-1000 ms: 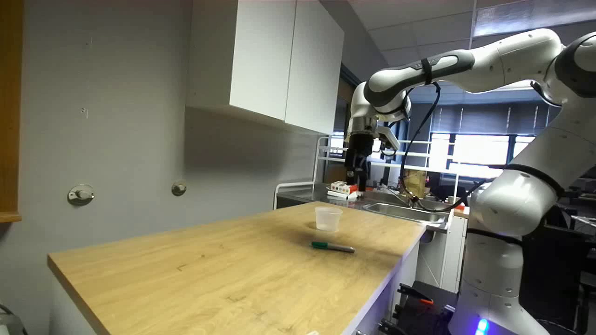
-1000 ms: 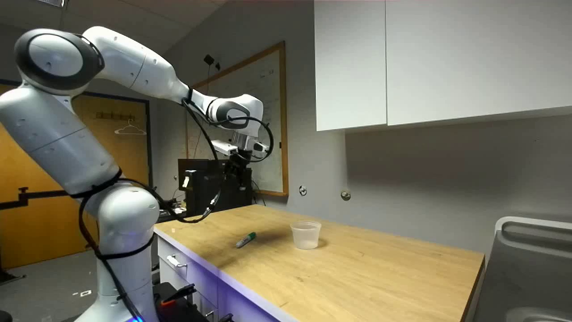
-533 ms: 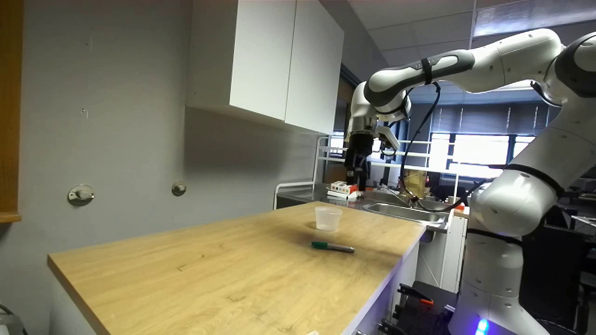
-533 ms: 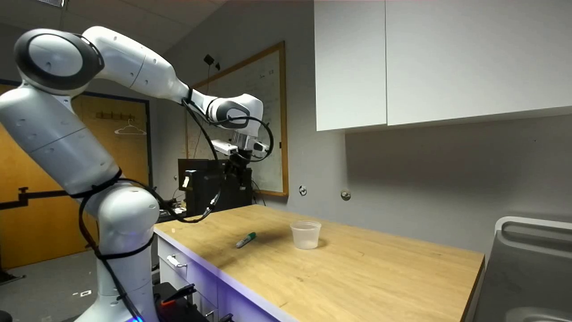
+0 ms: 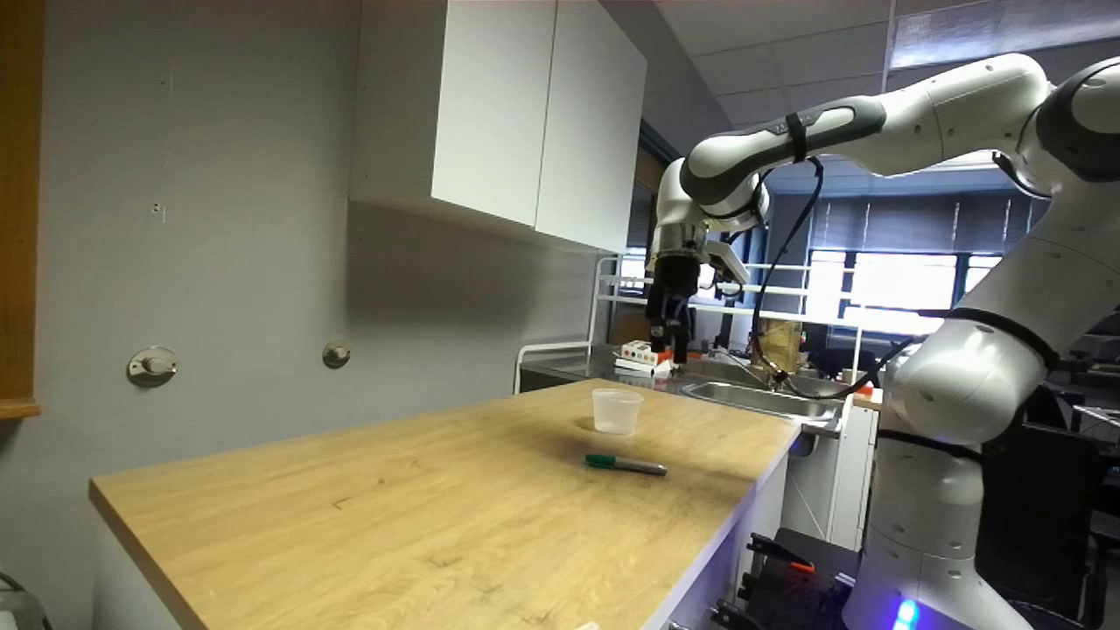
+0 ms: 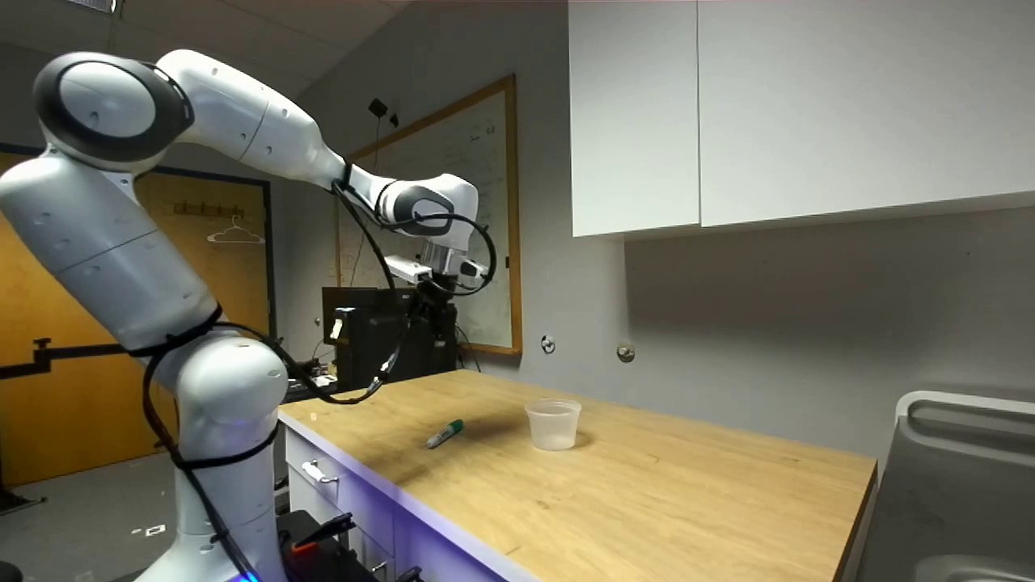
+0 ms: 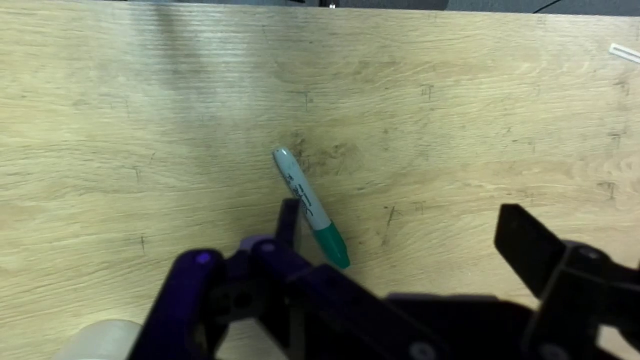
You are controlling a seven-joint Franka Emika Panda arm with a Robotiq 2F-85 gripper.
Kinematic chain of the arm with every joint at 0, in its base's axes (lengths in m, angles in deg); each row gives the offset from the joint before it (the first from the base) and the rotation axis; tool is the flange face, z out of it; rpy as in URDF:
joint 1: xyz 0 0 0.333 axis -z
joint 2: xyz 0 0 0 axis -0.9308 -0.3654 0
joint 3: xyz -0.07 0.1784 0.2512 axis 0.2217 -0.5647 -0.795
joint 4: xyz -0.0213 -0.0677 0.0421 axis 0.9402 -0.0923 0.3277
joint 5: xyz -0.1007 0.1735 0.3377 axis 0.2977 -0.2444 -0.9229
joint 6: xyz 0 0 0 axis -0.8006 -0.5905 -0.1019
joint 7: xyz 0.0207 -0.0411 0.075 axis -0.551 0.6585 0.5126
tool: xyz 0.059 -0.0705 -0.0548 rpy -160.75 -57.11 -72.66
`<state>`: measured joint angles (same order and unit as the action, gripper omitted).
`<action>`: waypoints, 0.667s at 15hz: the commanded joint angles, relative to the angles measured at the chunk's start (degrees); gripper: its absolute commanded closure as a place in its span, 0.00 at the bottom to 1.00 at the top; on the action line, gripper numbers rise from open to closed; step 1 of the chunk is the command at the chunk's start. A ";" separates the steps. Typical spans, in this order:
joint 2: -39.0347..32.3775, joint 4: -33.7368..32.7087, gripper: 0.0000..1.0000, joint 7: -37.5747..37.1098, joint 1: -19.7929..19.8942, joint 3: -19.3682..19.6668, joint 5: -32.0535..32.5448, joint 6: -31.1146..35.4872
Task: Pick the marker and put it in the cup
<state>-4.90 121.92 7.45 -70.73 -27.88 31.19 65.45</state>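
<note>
Gripper point(image 7: 402, 227) is hovering with jaws wide, presumably for straddling the marker point(image 7: 306, 197), which is lying nearer the front edge of the bench point(image 5: 394, 525) than the upright cup point(image 6: 554, 426).

I see a grey marker point(image 7: 314, 212) with dark lettering and a green cap point(image 7: 332, 245) — then a whitish, see-through cup point(image 6: 554, 428). The counter point(image 5: 394, 516) is honey-coloured, grain-streaked, specked with dark marks; the gripper point(image 7: 401, 222) black, violet-tinged; the arm point(image 5: 941, 398) white and grey.
</note>
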 commanded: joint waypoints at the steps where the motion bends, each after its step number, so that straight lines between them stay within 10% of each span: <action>1: -3.56 -0.78 0.00 0.93 0.89 -1.12 0.16 2.00; 10: -14.60 -1.10 0.00 9.66 -1.17 -2.96 2.59 8.94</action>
<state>-15.79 121.91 13.43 -71.32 -29.94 31.94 73.28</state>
